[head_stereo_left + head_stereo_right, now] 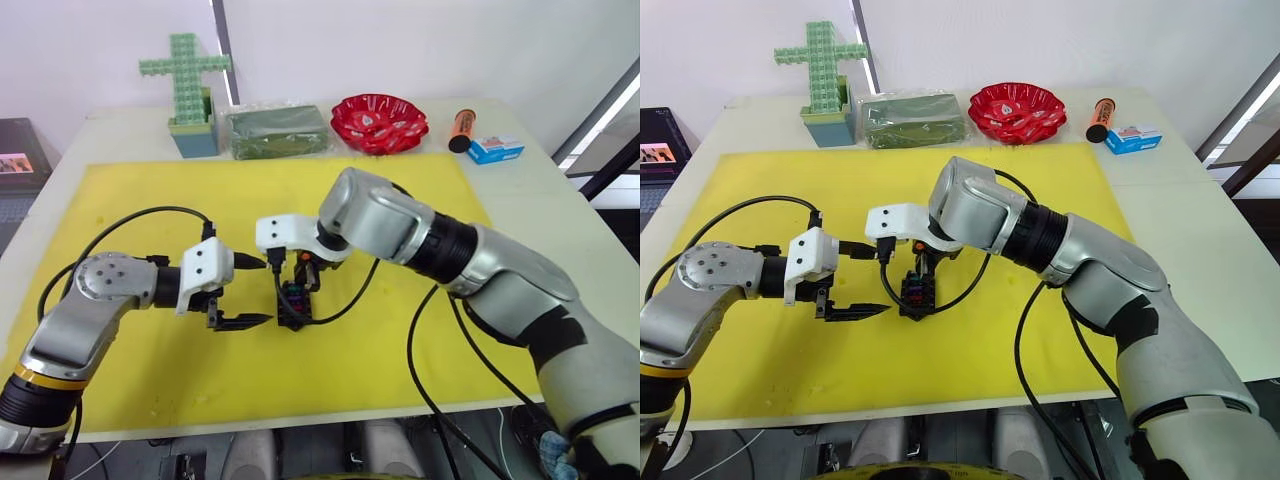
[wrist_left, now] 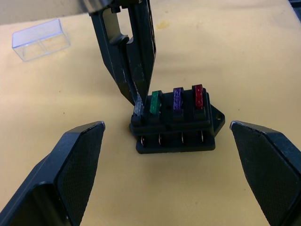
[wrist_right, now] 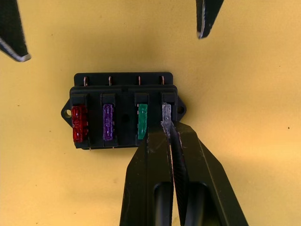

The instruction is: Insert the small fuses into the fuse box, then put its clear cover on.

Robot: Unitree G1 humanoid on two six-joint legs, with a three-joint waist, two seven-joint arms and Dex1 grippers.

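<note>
From the head views, a pale surface (image 1: 560,215) carries a yellow mat (image 1: 150,360) before a white wall; along the far edge stand a green cross (image 1: 186,75), a red bowl (image 1: 379,122) and a blue-and-white carton (image 1: 496,149). The fuse box (image 1: 915,295) sits mid-mat.

Left wrist view: the left gripper (image 2: 174,174) has its jaws spread wide, flanking the box; the clear cover (image 2: 41,39) lies apart on the mat.

Right wrist view: the right gripper (image 3: 170,134) jaws are pressed on the grey fuse (image 3: 166,113) at the end slot (green, purple and red fuses already seated).
</note>
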